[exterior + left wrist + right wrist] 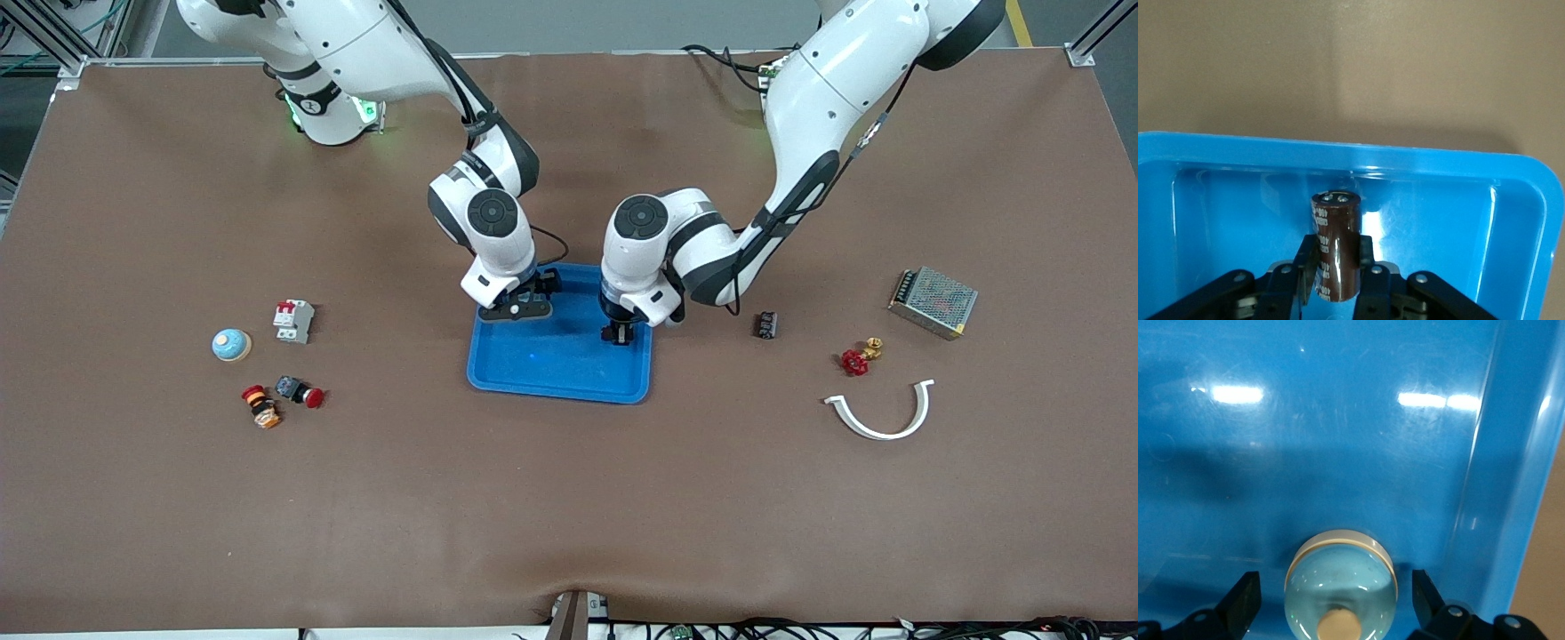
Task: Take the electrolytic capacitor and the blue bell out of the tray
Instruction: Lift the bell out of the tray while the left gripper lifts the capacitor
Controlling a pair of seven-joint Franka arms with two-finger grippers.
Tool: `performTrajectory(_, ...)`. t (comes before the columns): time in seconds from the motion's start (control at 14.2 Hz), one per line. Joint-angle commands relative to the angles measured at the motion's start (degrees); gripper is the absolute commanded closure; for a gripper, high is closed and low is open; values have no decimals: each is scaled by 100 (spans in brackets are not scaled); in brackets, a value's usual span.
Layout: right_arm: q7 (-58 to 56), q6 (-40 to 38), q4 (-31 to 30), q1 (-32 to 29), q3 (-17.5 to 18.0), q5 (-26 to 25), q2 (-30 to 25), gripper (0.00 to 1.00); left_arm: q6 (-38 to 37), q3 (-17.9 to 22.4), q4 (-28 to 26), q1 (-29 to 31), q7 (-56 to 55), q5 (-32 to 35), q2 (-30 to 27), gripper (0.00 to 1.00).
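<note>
A blue tray lies mid-table. A dark brown capacitor lies on its side in the tray near its wall. My left gripper is shut on it, a finger pressing each side; in the front view this gripper reaches down into the tray at the left arm's end. A light blue bell with a cream button rests on the tray floor. My right gripper is open around the bell, with a gap on each side. From the front, the right gripper hides the bell.
Toward the right arm's end lie a second blue bell, a white breaker and two push buttons. Toward the left arm's end are a black part, a red valve, a white curved piece and a metal box.
</note>
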Motion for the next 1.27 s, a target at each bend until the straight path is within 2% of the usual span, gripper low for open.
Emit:
performTrajectory(0.0,47,35,40,63,-46,55,22,20,-21,53,89,-73,108,170,40,100)
performTrajectory(0.35,47,34,40,63,-46,55,22,58,-530,35,343,-99,529,179,14,100)
performTrajectory(0.42,38,34,40,63,-46,55,22,61,-635,26,361,-116,661,170,-4,100)
performTrajectory(0.71,-58,-219,110,-7,-54,55,-117,61,-1022,-35,563,-117,882,135,-47,100)
performTrajectory(0.92,-486,-1542,452,-305,-81,55,-547,61,-1346,-158,563,-21,1363,38,-223,100)
performTrajectory(1.2,-1910,-2407,400,-1122,-81,55,-1224,61,-1602,-351,546,357,2715,-357,-398,100)
